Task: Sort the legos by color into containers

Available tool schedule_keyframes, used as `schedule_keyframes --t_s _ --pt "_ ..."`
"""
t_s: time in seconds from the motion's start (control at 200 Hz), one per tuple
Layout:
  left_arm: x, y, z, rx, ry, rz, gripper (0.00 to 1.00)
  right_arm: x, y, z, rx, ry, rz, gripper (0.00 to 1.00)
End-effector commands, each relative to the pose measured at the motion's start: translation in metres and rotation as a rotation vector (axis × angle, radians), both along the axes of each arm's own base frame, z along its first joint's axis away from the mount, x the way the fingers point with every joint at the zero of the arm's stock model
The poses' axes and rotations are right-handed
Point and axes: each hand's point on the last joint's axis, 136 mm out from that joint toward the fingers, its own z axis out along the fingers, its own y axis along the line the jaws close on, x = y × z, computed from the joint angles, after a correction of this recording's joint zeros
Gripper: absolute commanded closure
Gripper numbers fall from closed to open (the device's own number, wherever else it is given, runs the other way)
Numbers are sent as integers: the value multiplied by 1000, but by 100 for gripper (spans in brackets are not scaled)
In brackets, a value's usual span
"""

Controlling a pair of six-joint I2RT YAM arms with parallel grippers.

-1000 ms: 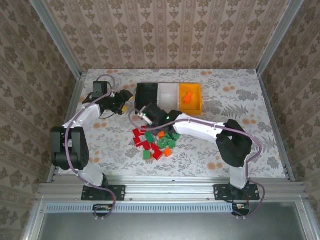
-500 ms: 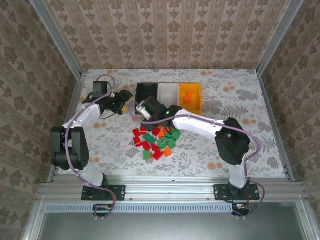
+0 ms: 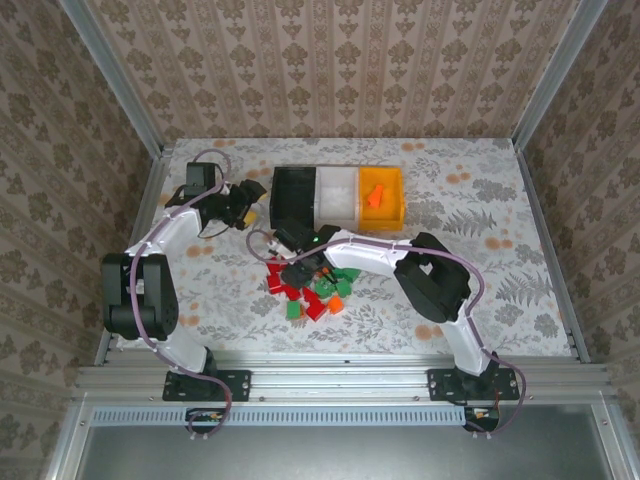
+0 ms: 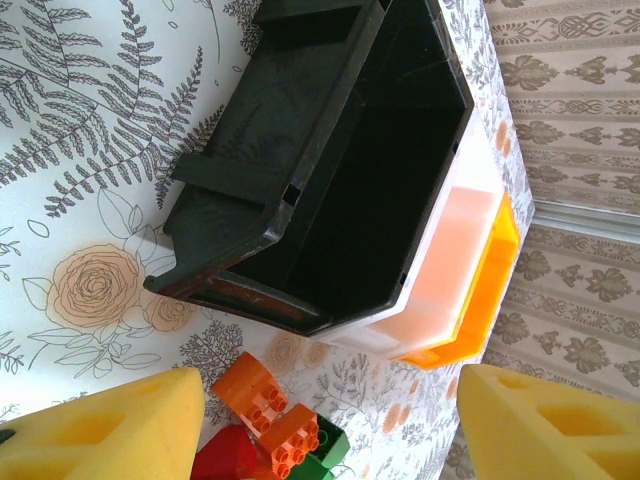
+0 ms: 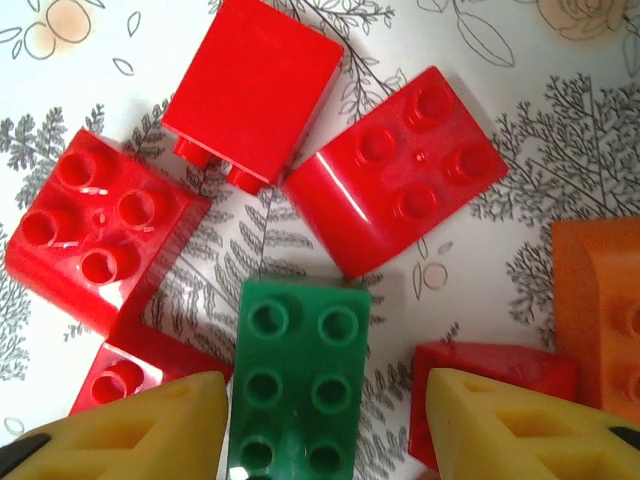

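The right gripper (image 5: 320, 425) hangs with its fingers apart astride a green brick (image 5: 298, 360) in the pile (image 3: 310, 285) near the containers (image 3: 338, 195). Closing may also catch the red brick (image 5: 125, 380), seemingly under one finger. The left gripper (image 4: 330, 425) is likewise open.

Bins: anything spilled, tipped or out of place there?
Nothing stands out. The black bin, white bin and orange bin sit upright in one row, with one orange brick in the orange bin.
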Motion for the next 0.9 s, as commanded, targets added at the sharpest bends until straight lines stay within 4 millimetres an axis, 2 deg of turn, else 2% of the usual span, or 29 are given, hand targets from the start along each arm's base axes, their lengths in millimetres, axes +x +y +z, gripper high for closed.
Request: schedule_keyframes --t_s 0.0,0.405,0.585,0.73,0.825,0.895 --pt "-1 -3 2 -7 -7 -19 31 1 5 -6 10 31 -8 46" --pt "-1 -4 6 -17 -15 -20 31 10 -5 -21 -7 33 -70 53" --pt "-1 -4 4 -15 -12 -20 31 8 2 -22 4 48 -64 56" --pt "-1 -4 6 -14 -15 -21 31 5 -3 -28 -24 42 -64 60" --pt "-1 -4 5 -15 -13 -20 31 6 -5 -19 -7 17 -71 66" --pt "-1 -3 5 -15 -13 -19 31 6 -2 -2 36 -2 -79 68"
